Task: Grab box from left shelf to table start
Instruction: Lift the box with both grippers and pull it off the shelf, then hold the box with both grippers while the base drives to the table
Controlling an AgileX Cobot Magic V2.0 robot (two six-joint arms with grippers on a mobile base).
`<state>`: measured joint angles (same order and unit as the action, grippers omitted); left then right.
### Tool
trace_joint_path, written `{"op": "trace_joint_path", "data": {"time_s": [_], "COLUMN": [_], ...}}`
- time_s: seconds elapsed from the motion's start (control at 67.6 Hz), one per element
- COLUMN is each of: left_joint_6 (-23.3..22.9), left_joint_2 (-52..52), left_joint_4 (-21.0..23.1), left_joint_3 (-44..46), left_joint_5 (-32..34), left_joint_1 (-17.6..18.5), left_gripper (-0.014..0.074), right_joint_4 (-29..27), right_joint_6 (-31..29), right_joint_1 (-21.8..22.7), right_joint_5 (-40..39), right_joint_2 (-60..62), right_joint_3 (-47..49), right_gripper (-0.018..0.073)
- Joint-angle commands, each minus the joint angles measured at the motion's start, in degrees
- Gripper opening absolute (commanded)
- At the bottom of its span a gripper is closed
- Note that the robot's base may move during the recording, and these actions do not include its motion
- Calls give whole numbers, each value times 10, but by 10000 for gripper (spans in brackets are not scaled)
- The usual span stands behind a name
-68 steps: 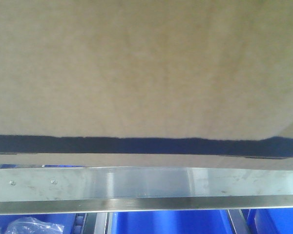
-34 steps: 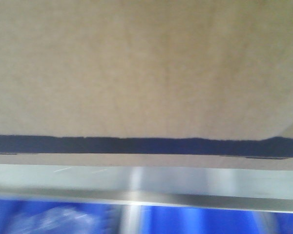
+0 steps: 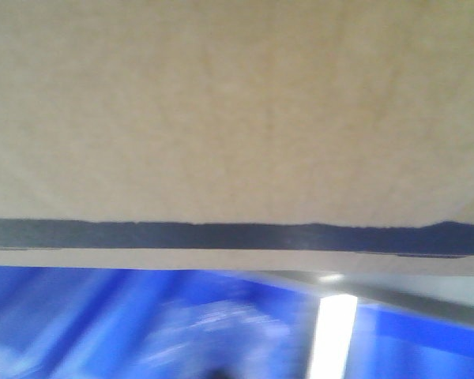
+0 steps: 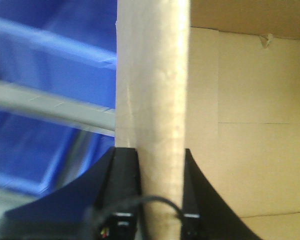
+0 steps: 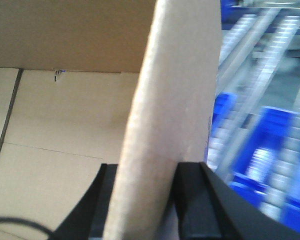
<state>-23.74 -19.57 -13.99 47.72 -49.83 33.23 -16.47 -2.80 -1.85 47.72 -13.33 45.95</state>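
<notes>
1. Here, the left fingers (image 4: 124,175) clamp one side wall of the open cardboard box (image 4: 152,100), with one finger outside it and one inside.
2. The right fingers (image 5: 190,192) pinch another wall of it the same way, and the wall stands upright between them.
3. In the front view, the box's brown face fills most of the frame above blurred blue bins (image 3: 103,324).
4. Beyond the left fingers, outside the wall, runs a grey shelf rail (image 4: 50,107).

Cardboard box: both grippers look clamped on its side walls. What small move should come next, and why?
Probably draw the cardboard box straight back toward the robot, both arms together. The left gripper and right gripper each pinch a wall between their fingers, so the hold looks set, while the shelf rail and blue bins show just beyond it.
</notes>
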Motion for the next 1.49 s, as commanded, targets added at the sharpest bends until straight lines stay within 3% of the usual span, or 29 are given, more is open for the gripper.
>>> {"op": "trace_joint_path", "data": {"time_s": [0.0, 1.479], "left_joint_6": [-13, -13], "left_joint_2": [3, 3], "left_joint_4": [2, 6], "left_joint_3": [27, 27], "left_joint_5": [116, 116], "left_joint_1": [5, -4], "left_gripper": [-93, -93], "right_joint_4": [28, 28], "right_joint_6": [-3, -3], "right_joint_1": [2, 2], "right_joint_5": [-82, -82], "right_joint_2": [-9, -9], "right_joint_3": [17, 17], "right_gripper": [59, 59]}}
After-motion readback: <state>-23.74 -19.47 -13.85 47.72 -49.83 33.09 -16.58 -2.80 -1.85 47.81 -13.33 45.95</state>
